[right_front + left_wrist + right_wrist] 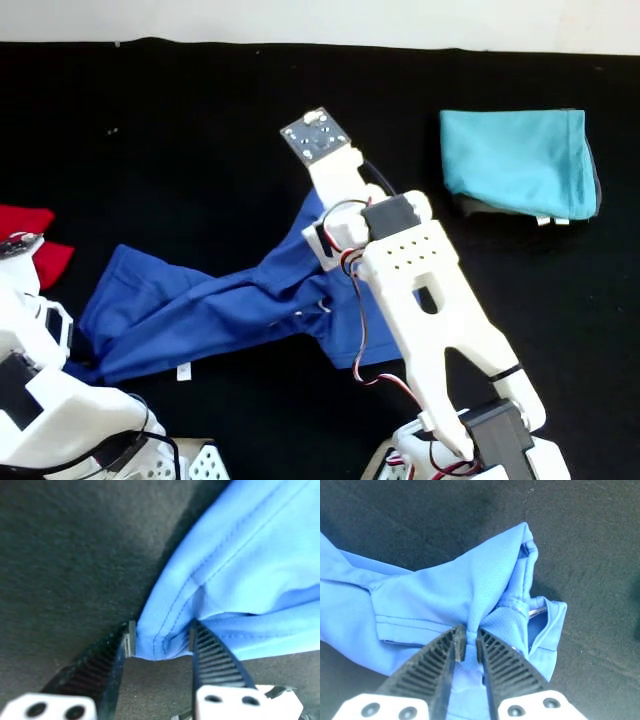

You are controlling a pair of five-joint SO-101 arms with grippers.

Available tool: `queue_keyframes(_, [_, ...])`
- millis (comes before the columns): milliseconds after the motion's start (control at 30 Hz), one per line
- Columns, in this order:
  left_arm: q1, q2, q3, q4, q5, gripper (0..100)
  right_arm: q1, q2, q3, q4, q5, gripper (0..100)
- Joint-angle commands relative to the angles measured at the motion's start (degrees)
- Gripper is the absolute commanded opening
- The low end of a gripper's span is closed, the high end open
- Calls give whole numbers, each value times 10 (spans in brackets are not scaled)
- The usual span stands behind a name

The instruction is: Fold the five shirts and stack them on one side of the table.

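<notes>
A blue shirt (200, 310) lies crumpled and stretched across the black table's middle. My right arm (420, 290) stands over the shirt's right part. In the right wrist view my right gripper (468, 647) is shut on a raised fold of the blue shirt (445, 595), near the collar. My left arm (40, 340) sits at the shirt's left end. There my left gripper (160, 640) is closing on a bunched hem corner of the blue shirt (240, 570), with fabric filling the space between its fingers.
A folded teal shirt (515, 160) lies at the back right on top of a dark folded one (480, 208). A red shirt (30, 240) lies at the left edge. The black table (150, 120) runs bare along the back left.
</notes>
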Motion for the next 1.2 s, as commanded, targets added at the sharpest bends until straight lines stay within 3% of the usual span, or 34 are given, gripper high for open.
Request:
queue_keyframes(0, [8,-7,7,7,-6,8,-3,-19,-30,5,-3,9])
queue_keyframes(167, [33,-12,7,9,-3,9,-4,-54,-30,5,-4,9])
queue_keyframes(267, [39,-12,-21,11,42,9,-5,-81,-26,6,-6,9])
queue_keyframes(433, [35,-11,-126,84,76,9,-3,-90,-29,21,-33,10])
queue_keyframes(600, [29,-8,-200,115,77,9,11,-91,-28,35,-42,91])
queue_keyframes(767, [34,-6,-204,116,77,9,-3,-92,-5,95,-40,108])
queue_keyframes(933, [48,-6,-179,112,77,9,-5,-87,-5,58,-42,110])
queue_keyframes(1167, [57,-6,-168,111,77,9,-95,56,-87,36,-43,110])
